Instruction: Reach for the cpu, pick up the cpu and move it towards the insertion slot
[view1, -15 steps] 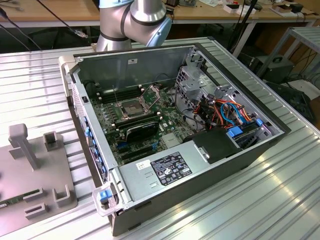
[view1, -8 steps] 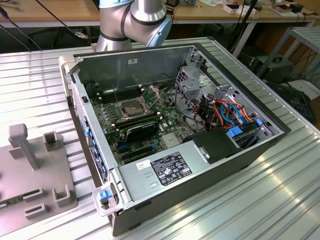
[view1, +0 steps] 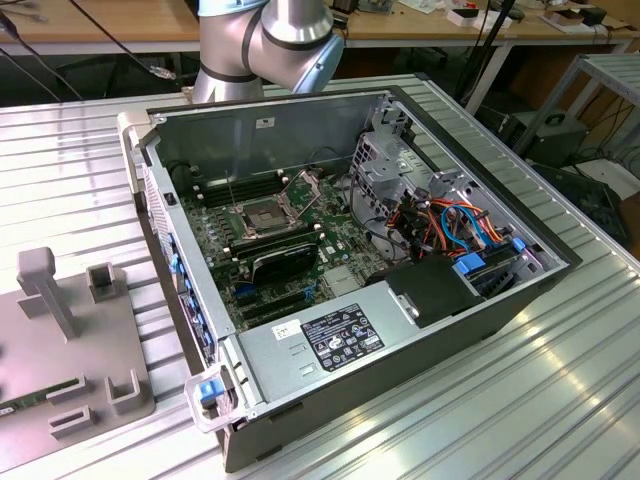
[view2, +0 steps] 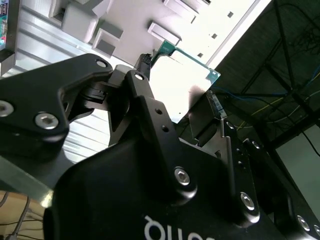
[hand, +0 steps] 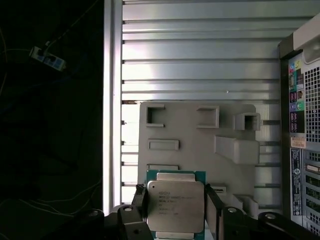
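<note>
1. Gripping the cpu (hand: 175, 205), a flat silvery square chip on a green backing, my black gripper (hand: 175, 212) has its fingers (hand: 139, 202) closed against the chip's two opposite edges.
2. Below it lies a pale grey fixture plate (hand: 200, 135) with raised holders on the ribbed metal table (hand: 200, 50).
3. In the exterior view, the insertion slot (view1: 262, 216), a silvery-framed square socket with a dark centre, sits in the open computer case (view1: 420, 330), its retention plate raised.

A ribbed silvery metal tabletop (view1: 520, 400) fills the foreground; behind it stand long pale wooden workbenches (view1: 110, 25) strewn with black cables (view1: 130, 50), and a grey metal shelf rack (view1: 612, 75) at the exterior view's right
</note>
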